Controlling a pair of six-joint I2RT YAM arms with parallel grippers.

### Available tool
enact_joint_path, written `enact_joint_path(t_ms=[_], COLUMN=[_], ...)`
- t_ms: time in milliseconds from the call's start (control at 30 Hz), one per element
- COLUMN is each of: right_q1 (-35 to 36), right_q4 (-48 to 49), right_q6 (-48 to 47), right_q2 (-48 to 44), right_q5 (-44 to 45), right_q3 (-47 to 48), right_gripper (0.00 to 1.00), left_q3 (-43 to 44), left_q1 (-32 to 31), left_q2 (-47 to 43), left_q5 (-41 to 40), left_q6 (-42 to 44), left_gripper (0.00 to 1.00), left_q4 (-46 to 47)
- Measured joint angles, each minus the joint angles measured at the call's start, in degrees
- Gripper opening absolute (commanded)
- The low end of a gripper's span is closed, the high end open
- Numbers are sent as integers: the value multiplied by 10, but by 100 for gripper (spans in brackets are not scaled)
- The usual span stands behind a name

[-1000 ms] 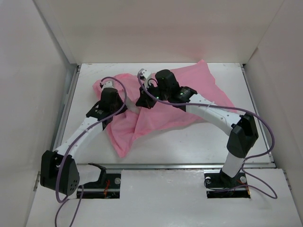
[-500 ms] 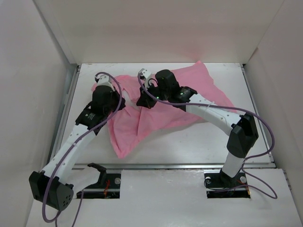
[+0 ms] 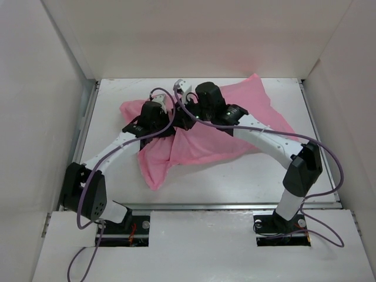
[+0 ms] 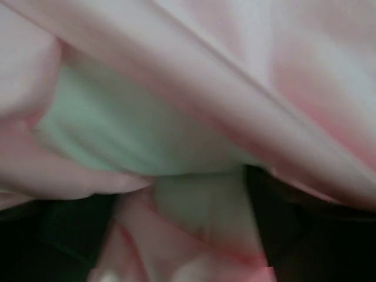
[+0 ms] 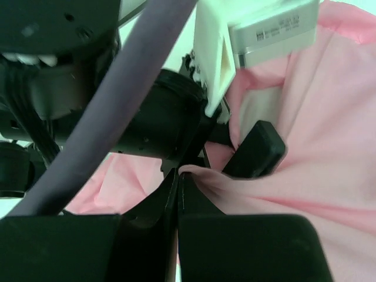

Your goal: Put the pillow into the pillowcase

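The thin pink satin pillowcase [image 3: 217,141], spread on the white desk [image 3: 235,176], is pinched at a fold by the right gripper [image 5: 178,185], its jaws closed. The left gripper [image 3: 167,124] is buried in cloth, its jaws open. The plump white pillow [image 4: 117,129] appears largely sheathed. Next, the hem probably needs drawing over the last of it.

White table [image 3: 235,182] boxed in by white walls [image 3: 200,35]

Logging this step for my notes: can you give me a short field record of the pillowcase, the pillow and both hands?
pillowcase: pink, crumpled across the table
pillow: pale patch under pink folds, both wrist views
right hand: shut on a pillowcase fold
left hand: amid the folds beside it; jaws open
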Motion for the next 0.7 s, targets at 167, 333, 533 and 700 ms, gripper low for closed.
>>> enact_joint_path(t_ms=[167,333,533,700], right_q1=[-2,10,46,22], right_q4=[-5,10,33,11], right_q6=[0,14,24,23], right_q2=[-9,-23,-31,-1], right_q5=[-2,-38,-94,-95], right_q3=[2,10,28,26], right_gripper=[0,0,0,0], left_q3=[11,10,9,14], left_q1=[-3,-12,-11,-10], left_q2=[-21,-127,-304,-417], left_q5=[-23,-129,-260,-292], left_q6=[-6,-37,-99,-135], left_gripper=[100,100,100,100], left_q4=[-24,-123,-245,-265])
